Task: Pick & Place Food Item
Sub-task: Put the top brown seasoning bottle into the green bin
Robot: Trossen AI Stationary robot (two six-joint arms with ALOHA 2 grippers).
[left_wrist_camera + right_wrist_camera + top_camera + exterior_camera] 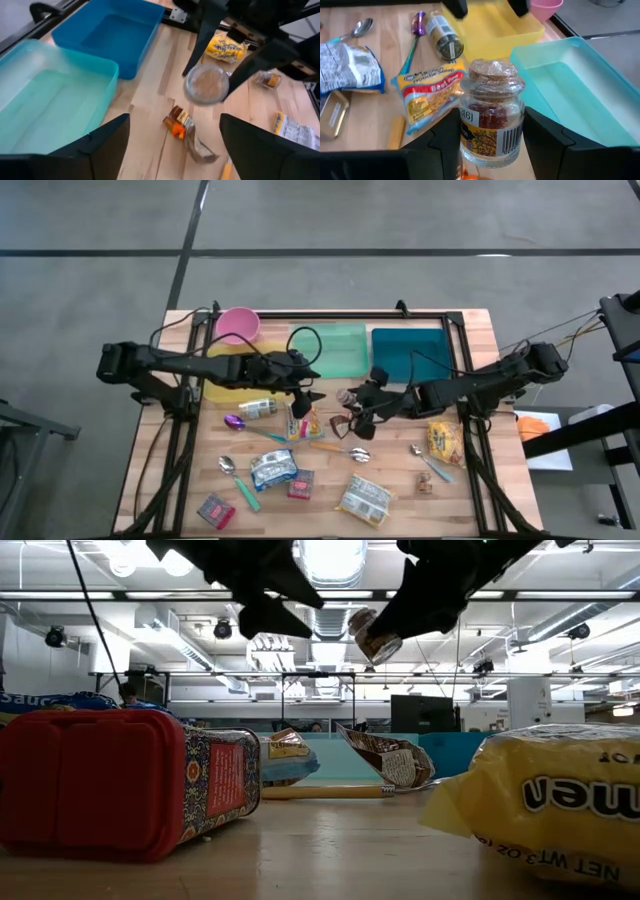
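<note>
A small clear glass jar with a cork stopper is being pinched aloft by the right gripper above mid-table; the left gripper is being held spread, empty, close opposite. The jar could be knocked loose if the two grippers are brought together; it is being gripped only low on its smooth body.

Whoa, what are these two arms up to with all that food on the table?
The right gripper is holding a small cork-topped spice jar in the air above the middle of the wooden table. The left gripper hangs open just across from it, holding nothing. Snack packets, spoons and another jar lie scattered below. Yellow, light green and blue bins sit along the far edge, with a pink bowl.
</note>
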